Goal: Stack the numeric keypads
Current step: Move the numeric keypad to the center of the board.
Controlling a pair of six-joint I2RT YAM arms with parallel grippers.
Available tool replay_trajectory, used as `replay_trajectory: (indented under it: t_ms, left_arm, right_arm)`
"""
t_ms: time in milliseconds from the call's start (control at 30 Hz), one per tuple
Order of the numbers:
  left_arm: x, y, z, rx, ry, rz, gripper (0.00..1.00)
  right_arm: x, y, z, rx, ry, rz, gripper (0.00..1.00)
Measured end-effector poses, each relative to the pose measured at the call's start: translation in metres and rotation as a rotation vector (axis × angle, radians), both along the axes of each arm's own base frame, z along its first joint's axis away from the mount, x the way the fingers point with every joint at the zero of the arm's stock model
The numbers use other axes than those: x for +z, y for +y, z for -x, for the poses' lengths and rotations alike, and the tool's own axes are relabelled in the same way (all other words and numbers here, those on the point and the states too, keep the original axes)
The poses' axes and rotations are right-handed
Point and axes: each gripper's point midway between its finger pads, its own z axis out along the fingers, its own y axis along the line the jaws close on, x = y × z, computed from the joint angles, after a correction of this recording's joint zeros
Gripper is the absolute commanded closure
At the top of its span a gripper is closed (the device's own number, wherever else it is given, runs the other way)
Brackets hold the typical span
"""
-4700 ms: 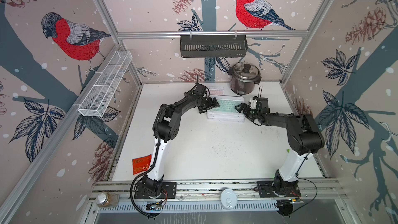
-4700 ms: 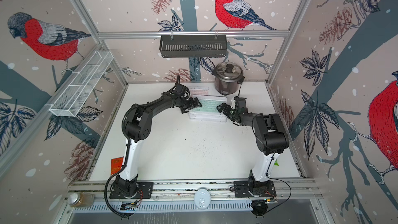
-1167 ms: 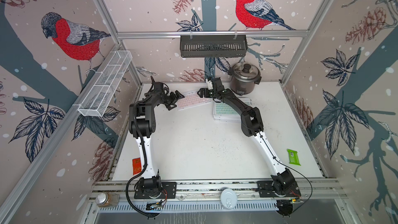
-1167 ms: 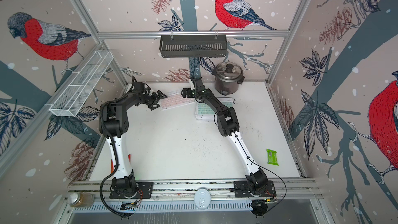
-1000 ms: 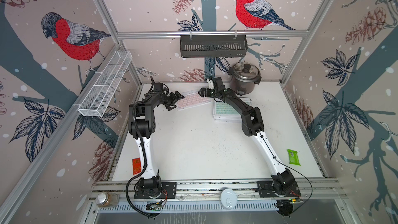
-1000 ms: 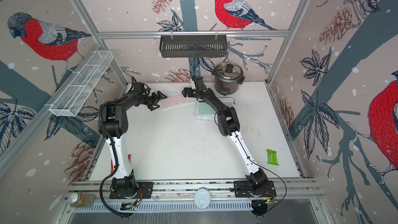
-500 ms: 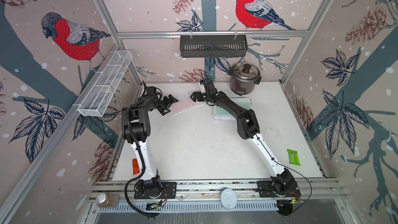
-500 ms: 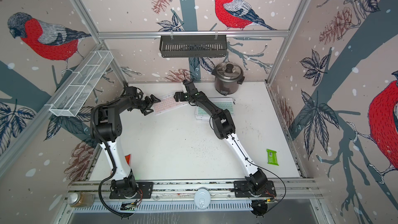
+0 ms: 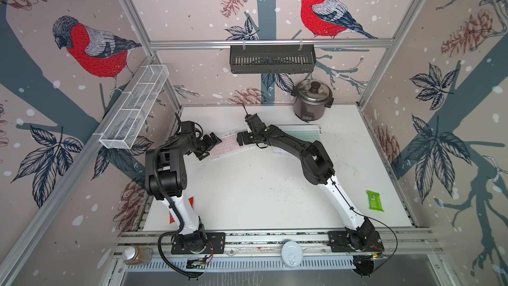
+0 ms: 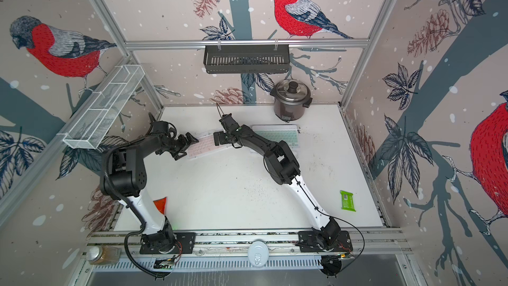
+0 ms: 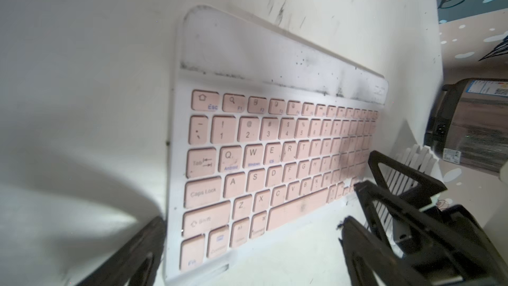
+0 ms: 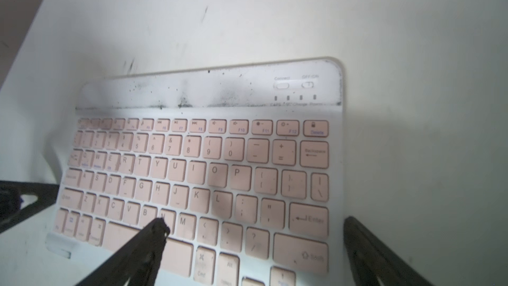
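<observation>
- A pink keypad (image 9: 226, 145) lies on the white table (image 9: 247, 188), just beside the mint-topped stack (image 9: 302, 134) near the back.
- The left gripper (image 9: 210, 147) is at one short end, jaws apart, holding nothing.
- The right gripper (image 9: 240, 141) is at the other end, jaws wide apart, one finger over the keys.
- The keypad looks thin, light, stiff and slick — best pinched by its frame at a short edge.

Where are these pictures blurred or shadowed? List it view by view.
Left wrist: pink keypad sharp near Esc, smeared at its far end, gripper fingers blurred. Right wrist: soft shadow over the keypad near O and L. Both top views: sharp, evenly lit.
</observation>
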Motion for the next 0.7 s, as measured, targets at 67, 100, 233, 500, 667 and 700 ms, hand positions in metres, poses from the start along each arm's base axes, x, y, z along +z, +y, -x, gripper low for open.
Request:
replay_trajectory:
  t_ms: [67, 100, 233, 500, 667, 700]
  left_arm:
    - [-0.002, 0.002, 0.01, 0.004, 0.001, -0.02, 0.01]
    - [-0.003, 0.002, 0.016, 0.005, -0.002, -0.029, 0.01]
    - [-0.005, -0.003, 0.04, -0.003, -0.015, -0.048, 0.01]
    - [-0.007, -0.031, 0.083, -0.073, -0.095, -0.075, 0.01]
    - [0.006, -0.049, 0.115, -0.1, 0.019, 0.01, 0.01]
    - [0.012, -0.053, 0.117, -0.101, 0.05, 0.039, 0.01]
  right_arm:
    - [-0.002, -0.002, 0.02, -0.001, 0.028, 0.028, 0.01]
    - [-0.003, -0.004, 0.031, 0.001, 0.042, 0.044, 0.01]
    - [-0.008, -0.017, 0.085, 0.024, 0.098, 0.109, 0.0]
    - [-0.014, -0.056, 0.172, 0.044, 0.108, 0.139, 0.01]
    - [-0.002, -0.088, 0.21, 0.066, 0.192, 0.092, 0.0]
    - [0.006, -0.091, 0.21, 0.067, 0.209, 0.043, 0.0]
